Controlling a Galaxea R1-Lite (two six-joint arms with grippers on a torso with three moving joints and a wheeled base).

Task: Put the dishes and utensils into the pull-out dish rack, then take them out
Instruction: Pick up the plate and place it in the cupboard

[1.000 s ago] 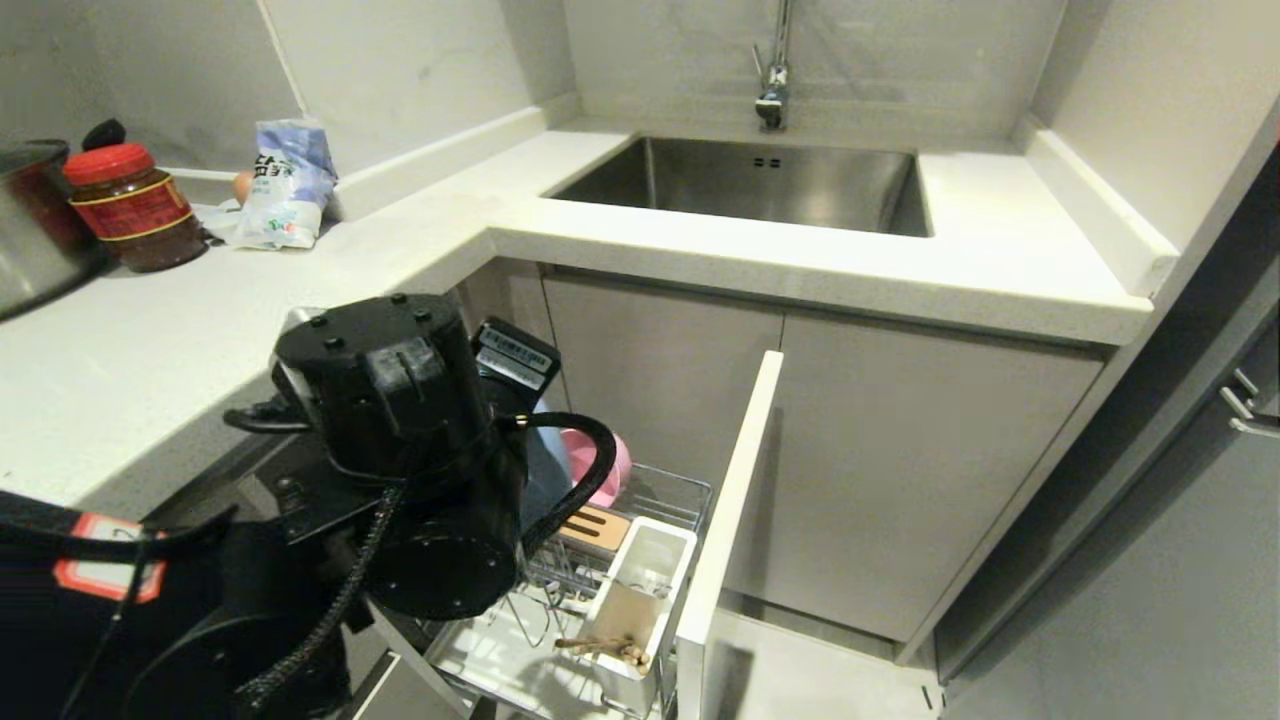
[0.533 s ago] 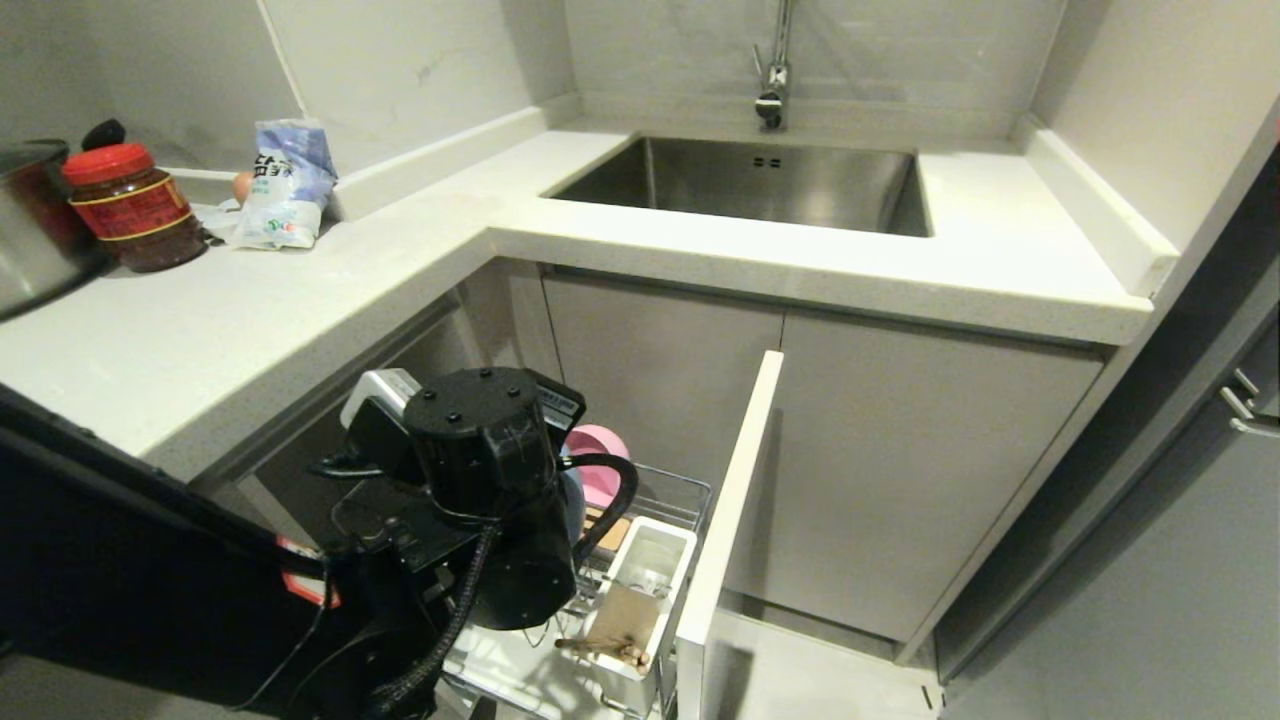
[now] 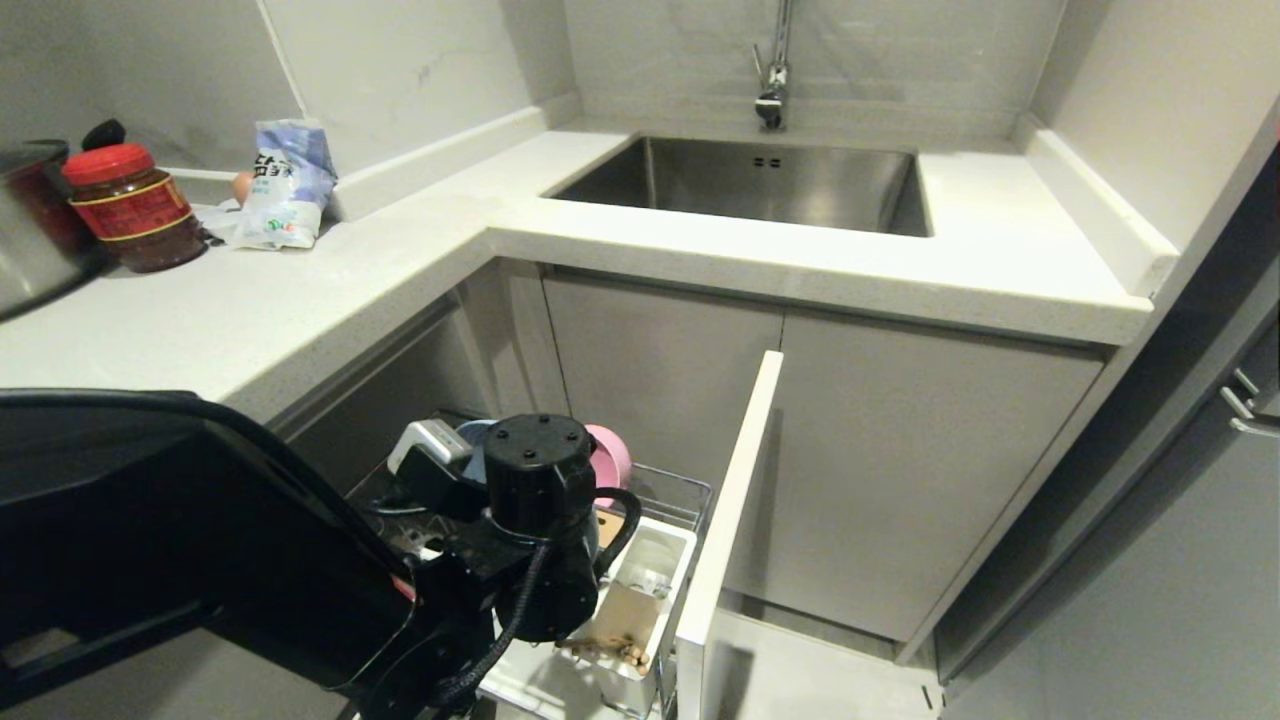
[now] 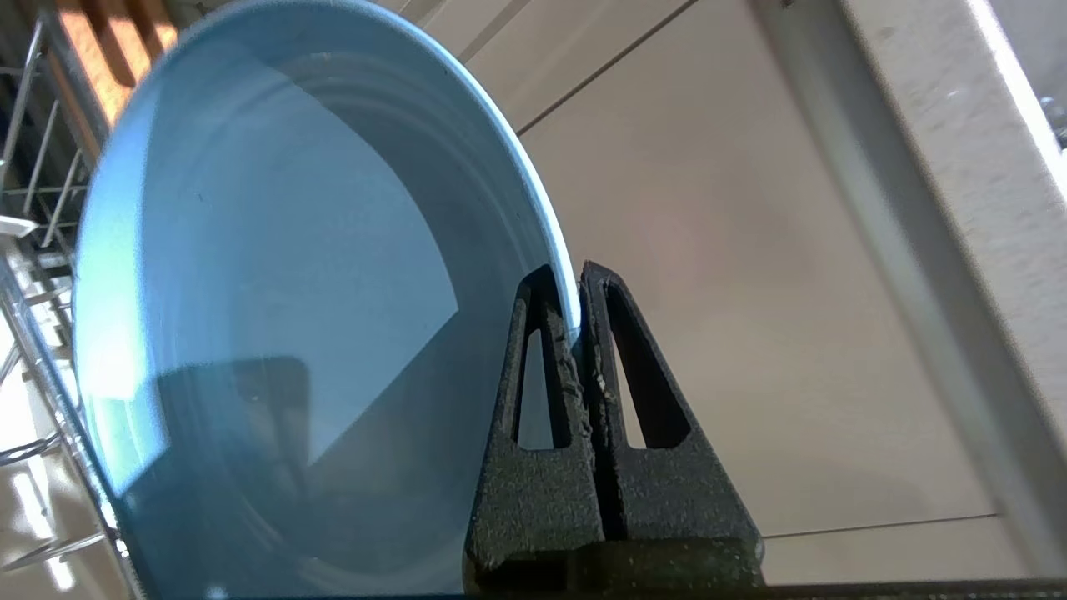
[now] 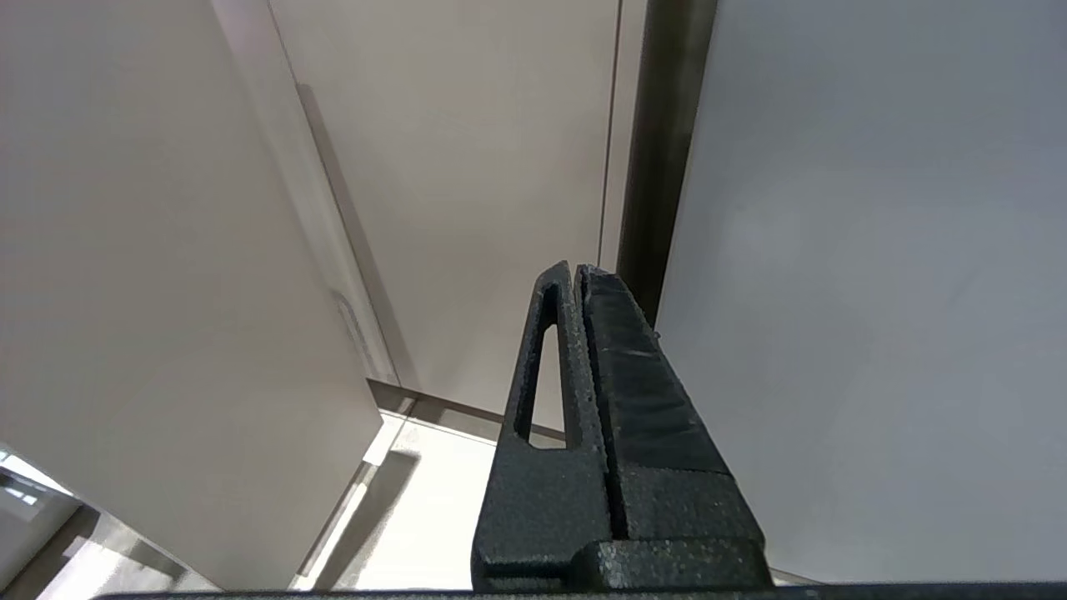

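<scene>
My left gripper [image 4: 575, 287] is shut on the rim of the light-blue plate [image 4: 292, 292], which stands on edge above the wire of the pull-out dish rack [image 4: 33, 167], close to its wooden bar [image 4: 108, 50]. In the head view my left arm's wrist [image 3: 540, 520] hangs over the rack [image 3: 672, 490] and hides the fingers; only a sliver of the plate [image 3: 476, 440] shows behind it. The pink bowl [image 3: 612, 462] stands in the rack at the back. Wooden chopsticks [image 3: 606, 648] lie at the white utensil cup [image 3: 648, 575]. My right gripper [image 5: 577, 271] is shut and empty, facing cabinet fronts.
The rack's light-grey front panel [image 3: 730, 520] juts out to the right of the basket. The white counter [image 3: 300, 290] overhangs at the left, bearing a red-lidded jar [image 3: 130, 205], a bag [image 3: 288, 185] and a steel pot [image 3: 25, 240]. The steel sink [image 3: 760, 185] and tap [image 3: 772, 95] lie beyond.
My left arm has come down from counter height and to the right, carrying the plate low over the rack. The gripper has stayed shut on the rim. The right arm has not moved.
</scene>
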